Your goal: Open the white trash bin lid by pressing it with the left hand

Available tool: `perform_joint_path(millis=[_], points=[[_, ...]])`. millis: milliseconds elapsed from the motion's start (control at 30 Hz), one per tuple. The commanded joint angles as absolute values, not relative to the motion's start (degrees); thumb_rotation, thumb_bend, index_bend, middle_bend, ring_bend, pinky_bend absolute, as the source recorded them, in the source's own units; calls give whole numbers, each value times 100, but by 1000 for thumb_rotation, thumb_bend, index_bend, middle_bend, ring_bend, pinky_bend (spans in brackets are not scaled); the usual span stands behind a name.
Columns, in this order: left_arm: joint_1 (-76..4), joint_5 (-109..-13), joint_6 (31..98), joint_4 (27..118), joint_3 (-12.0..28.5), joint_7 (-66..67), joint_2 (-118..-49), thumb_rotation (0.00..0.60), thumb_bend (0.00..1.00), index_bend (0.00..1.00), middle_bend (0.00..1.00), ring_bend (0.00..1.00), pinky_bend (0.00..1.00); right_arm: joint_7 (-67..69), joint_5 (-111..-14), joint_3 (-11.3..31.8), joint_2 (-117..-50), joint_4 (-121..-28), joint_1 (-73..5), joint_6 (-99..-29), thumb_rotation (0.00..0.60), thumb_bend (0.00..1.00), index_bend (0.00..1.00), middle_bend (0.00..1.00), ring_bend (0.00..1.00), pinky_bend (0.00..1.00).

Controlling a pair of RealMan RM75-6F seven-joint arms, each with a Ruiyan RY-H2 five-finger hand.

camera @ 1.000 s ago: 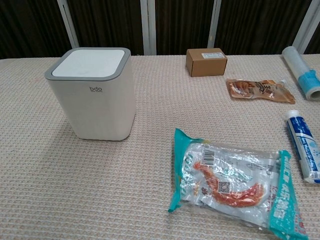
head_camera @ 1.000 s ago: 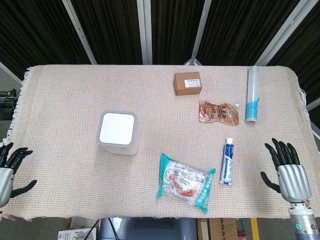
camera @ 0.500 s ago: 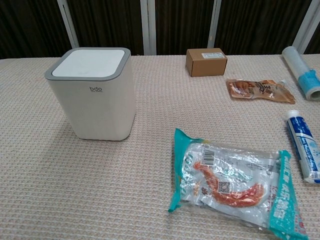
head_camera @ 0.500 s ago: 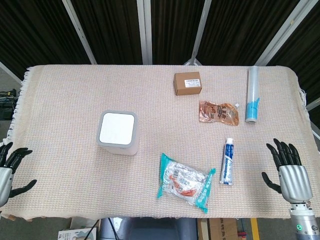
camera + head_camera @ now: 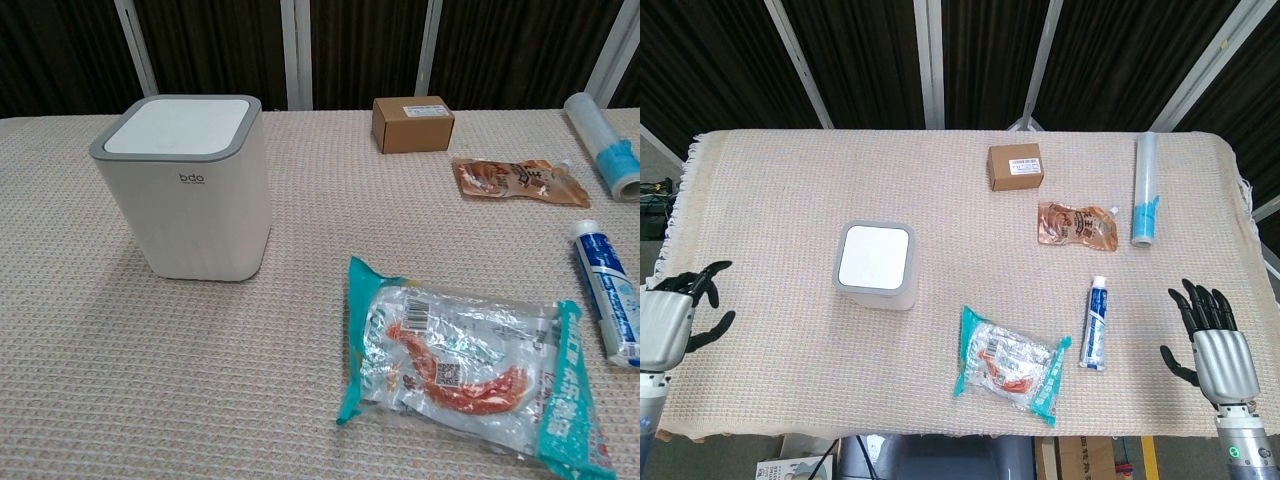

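A white trash bin [image 5: 876, 266] [image 5: 186, 190] with a grey rim stands left of the table's middle, and its flat white lid [image 5: 875, 256] [image 5: 179, 125] is down. At the table's left edge hovers my left hand [image 5: 675, 318], well to the left of the bin; it holds nothing and its fingers are apart, pointing right. Over the front right corner my right hand [image 5: 1210, 340] is spread and empty. Neither hand shows in the chest view.
A teal-edged snack packet [image 5: 1010, 363] lies in front of the bin's right side. A toothpaste tube [image 5: 1096, 322], an orange pouch [image 5: 1077, 224], a brown box [image 5: 1015, 166] and a film roll [image 5: 1146, 190] lie to the right on the woven cloth [image 5: 770, 200].
My left hand has risen and moved in from the left edge toward the bin, its fingers now turned to the right. My right hand and the bin have barely moved.
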State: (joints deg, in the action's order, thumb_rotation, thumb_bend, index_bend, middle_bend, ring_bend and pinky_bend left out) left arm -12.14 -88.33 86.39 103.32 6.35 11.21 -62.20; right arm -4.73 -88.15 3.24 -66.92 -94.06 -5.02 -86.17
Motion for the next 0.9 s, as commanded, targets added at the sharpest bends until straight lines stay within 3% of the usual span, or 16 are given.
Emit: perform_joint_path(millis=[33,167,367,533,900], points=[[-1769,-8522,7869,10880,945,1662,-6052,600,530,256,805,621,656,-496,-8811,322,-6695,-9417,-504,-8606,600,303,133,18,34,18],[-2250,-7930,7102,11370,1153,2112,-5964,600,661,266,882,698,695,-502,-8772,331,-6703,-9406,-510,-8575,600,303,133,19,34,36],[-2789,-6978,6431,11812,1282,3141,-5963,600,743,290,893,716,699,-492,-8722,354,-6709,-9382,-520,-8547,600,303,132,18,33,36],[-3198,-6262,6302,12096,1394,3824,-6152,600,758,322,895,720,699,-505,-8715,363,-6726,-9367,-519,-8553,600,304,132,18,34,36],[-3598,-5805,6443,12345,1246,4469,-6505,600,758,379,897,722,699,-490,-8690,387,-6750,-9323,-525,-8553,600,303,133,18,34,36]])
